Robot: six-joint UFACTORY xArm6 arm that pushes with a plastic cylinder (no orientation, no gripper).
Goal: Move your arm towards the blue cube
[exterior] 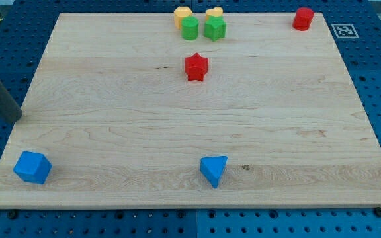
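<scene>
The blue cube [32, 166] sits on the wooden board [111, 132] at the view's bottom left corner. My dark rod comes in from the view's left edge, and my tip [17, 118] rests near the board's left edge, a short way above the blue cube toward the view's top, apart from it.
A blue triangular block [213, 170] lies at the bottom middle. A red star [196, 67] sits in the upper middle. At the top edge stand a green cylinder [190, 28], a green star [215, 28], two yellow blocks [182, 14] [213, 12], and a red cylinder [303, 18] at top right.
</scene>
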